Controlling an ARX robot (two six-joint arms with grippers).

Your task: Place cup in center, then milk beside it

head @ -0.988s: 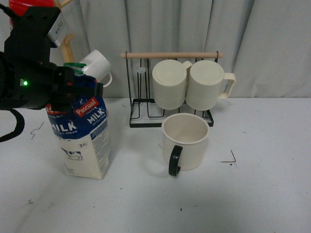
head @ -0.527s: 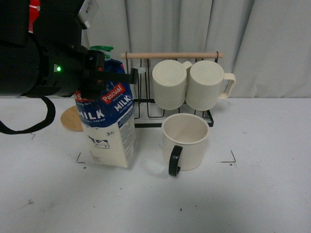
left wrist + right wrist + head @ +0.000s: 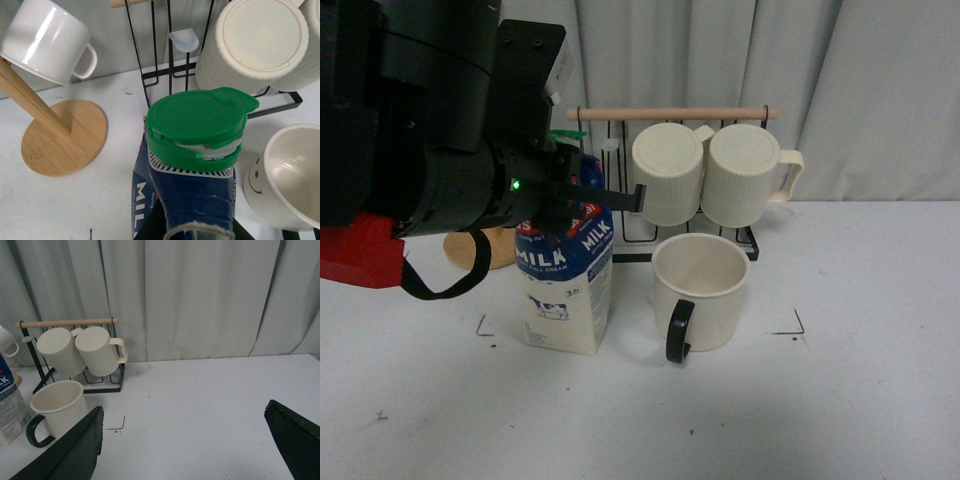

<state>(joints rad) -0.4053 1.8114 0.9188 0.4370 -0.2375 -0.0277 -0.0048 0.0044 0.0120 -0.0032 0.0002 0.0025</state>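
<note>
The milk carton, blue top, cream base with a cow, stands on the white table just left of the cup. The cup is a wide cream mug with a black handle facing front. My left gripper is shut on the milk's top, just under its green cap. In the left wrist view the cup's smiley face faces the milk. My right gripper is open and empty over bare table, right of the cup; the milk shows at that view's edge.
A black wire rack with a wooden bar holds two ribbed cream mugs right behind the cup. A wooden mug tree with a small white cup stands back left. Black corner marks lie on the table. Grey curtain behind.
My left arm has carried the milk to the right, from the left side of the table to a spot close beside the cup, and lowered it. The cup has not moved.
</note>
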